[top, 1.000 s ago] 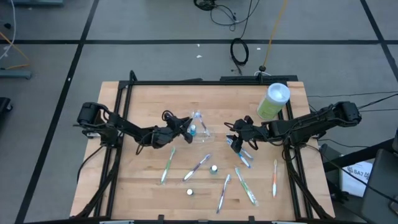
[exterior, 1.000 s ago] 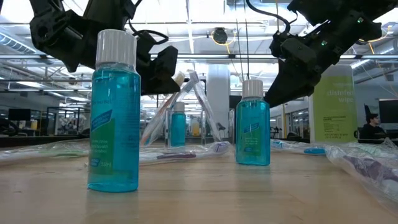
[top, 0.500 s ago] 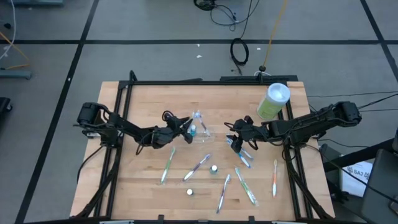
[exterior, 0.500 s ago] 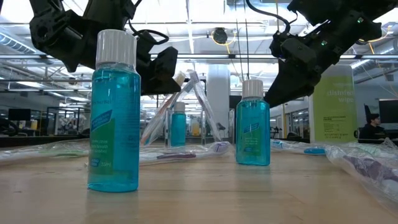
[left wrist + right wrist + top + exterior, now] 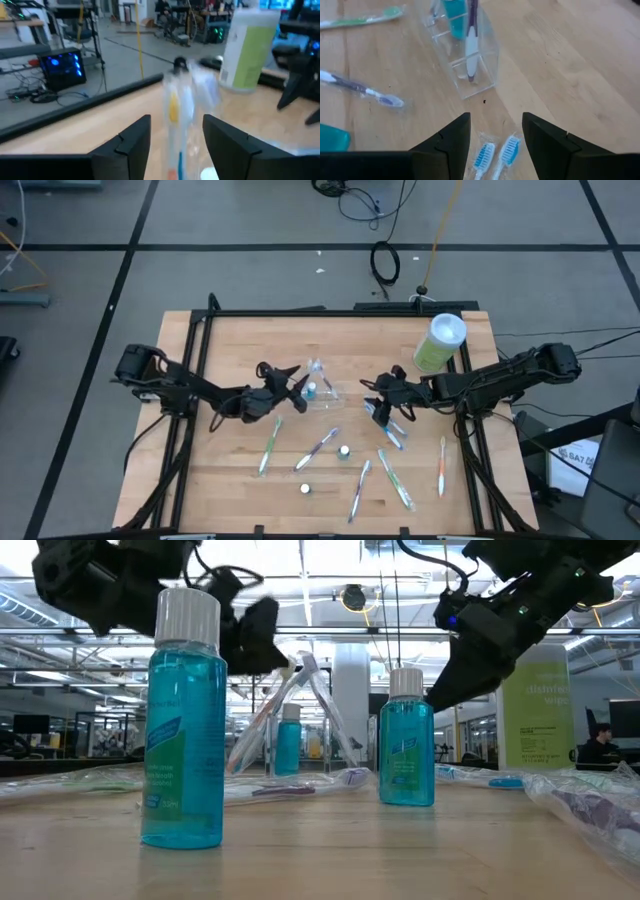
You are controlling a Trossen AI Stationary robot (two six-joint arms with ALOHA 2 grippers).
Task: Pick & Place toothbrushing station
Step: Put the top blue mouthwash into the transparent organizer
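Centrally on the table stands the clear plastic compartmented holder [image 5: 320, 388] with a purple toothbrush and small teal bottle inside, the empty, parted left gripper [image 5: 285, 383] just beside it, while the right gripper [image 5: 378, 404], likewise spread, hovers over wrapped blue-bristled toothbrushes [image 5: 492, 155], probably to fetch one.

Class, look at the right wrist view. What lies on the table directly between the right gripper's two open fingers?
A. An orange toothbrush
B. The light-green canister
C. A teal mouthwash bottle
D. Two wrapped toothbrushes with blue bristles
D: two wrapped toothbrushes with blue bristles lie on the wood between the open fingers of the right gripper, just short of the clear plastic holder.
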